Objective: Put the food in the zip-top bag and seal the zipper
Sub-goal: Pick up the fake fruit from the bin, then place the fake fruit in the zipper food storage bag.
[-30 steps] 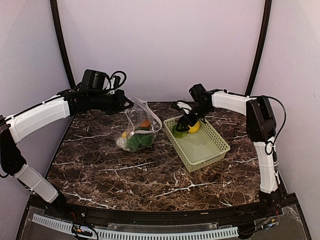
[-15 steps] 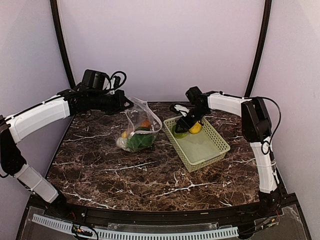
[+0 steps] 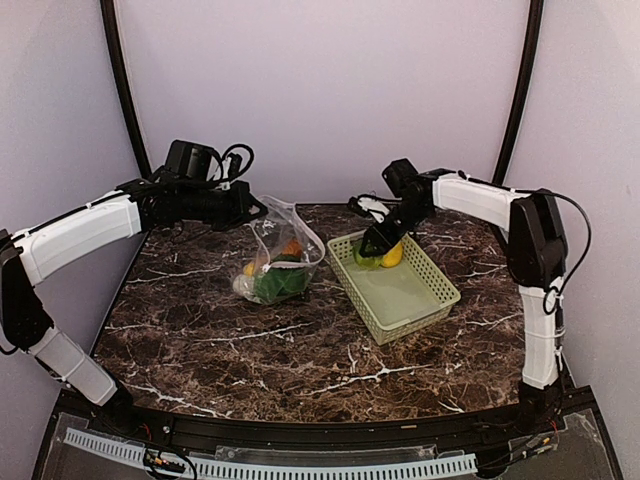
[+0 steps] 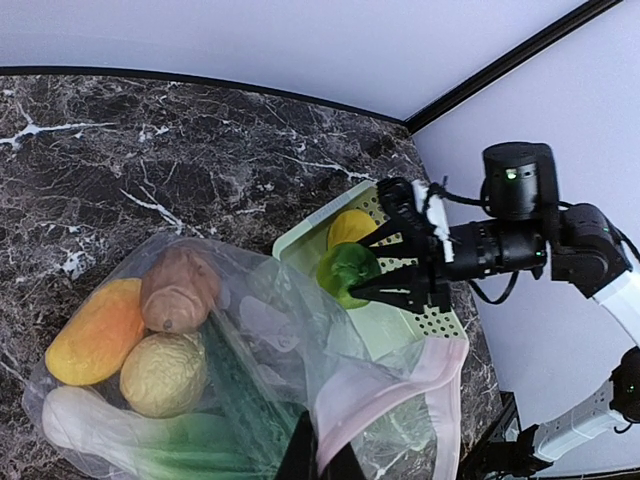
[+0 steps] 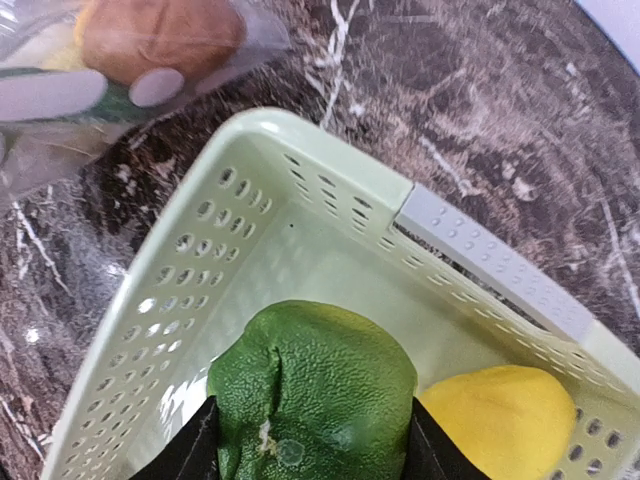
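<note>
Right pincer [image 5: 310,445] with green pepper [image 5: 312,385] higher

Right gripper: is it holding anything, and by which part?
The green pepper, clamped across its two opposite sides, at the basket's corner beside the lemon.

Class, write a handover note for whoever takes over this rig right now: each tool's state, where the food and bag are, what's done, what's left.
Left tool: shut on the zip-top bag at its pink zipper, holding the mouth open.
Right tool: shut on the green pepper, in the basket beside the lemon.
Done: bok choy, orange-yellow piece, red-brown piece and pale yellow piece bagged.
Left: bag pepper and lemon, seal zipper.
</note>
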`<action>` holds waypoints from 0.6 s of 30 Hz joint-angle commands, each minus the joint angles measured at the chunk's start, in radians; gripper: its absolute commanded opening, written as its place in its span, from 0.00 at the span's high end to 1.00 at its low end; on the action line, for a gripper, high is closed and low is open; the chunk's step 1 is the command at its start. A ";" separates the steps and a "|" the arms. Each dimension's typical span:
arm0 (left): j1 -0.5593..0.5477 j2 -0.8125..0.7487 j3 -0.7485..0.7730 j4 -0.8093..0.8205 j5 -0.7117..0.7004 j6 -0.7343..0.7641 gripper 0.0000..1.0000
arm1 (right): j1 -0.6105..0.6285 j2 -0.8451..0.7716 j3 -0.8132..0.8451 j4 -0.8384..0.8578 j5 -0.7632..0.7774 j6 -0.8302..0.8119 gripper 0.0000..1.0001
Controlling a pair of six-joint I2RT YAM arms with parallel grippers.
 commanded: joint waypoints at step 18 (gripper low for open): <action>-0.009 0.070 0.076 0.041 0.078 0.000 0.99 | 0.135 -0.354 0.122 -0.057 -0.482 0.034 0.56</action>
